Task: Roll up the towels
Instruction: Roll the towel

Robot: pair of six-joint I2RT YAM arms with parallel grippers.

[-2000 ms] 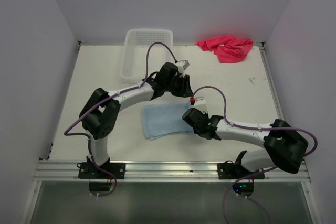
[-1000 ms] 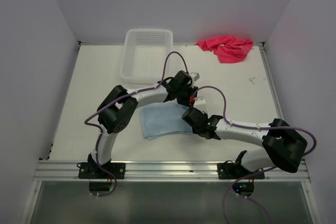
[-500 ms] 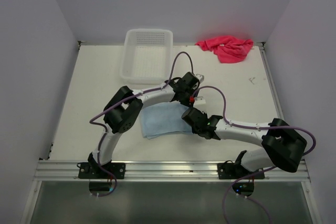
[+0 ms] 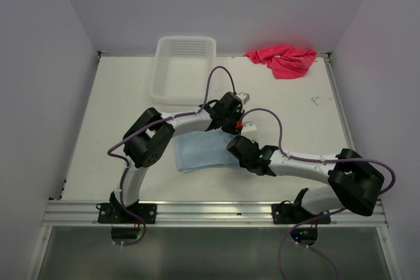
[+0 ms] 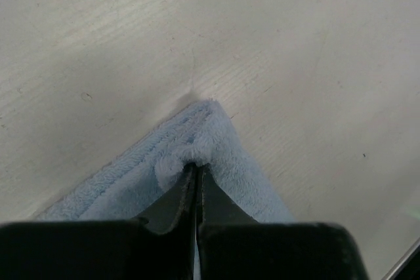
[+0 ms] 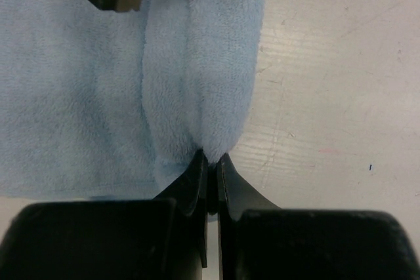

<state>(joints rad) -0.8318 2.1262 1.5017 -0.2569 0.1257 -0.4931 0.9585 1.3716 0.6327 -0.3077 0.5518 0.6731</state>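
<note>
Closing a moment ago, my left gripper (image 5: 197, 167) now pinches a corner of the light blue terry-cloth towel (image 5: 125, 188), bunched between its tips; my right gripper (image 6: 211, 159) stays clamped on the same edge. Rolling can likely start.

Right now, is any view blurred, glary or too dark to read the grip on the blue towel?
Top view: even light, soft shadows, no glare, but grips too small to read. Left wrist: sharp; left tool pinches the blue towel corner clearly. Right wrist: sharp; right tool body underexposed, black.
</note>
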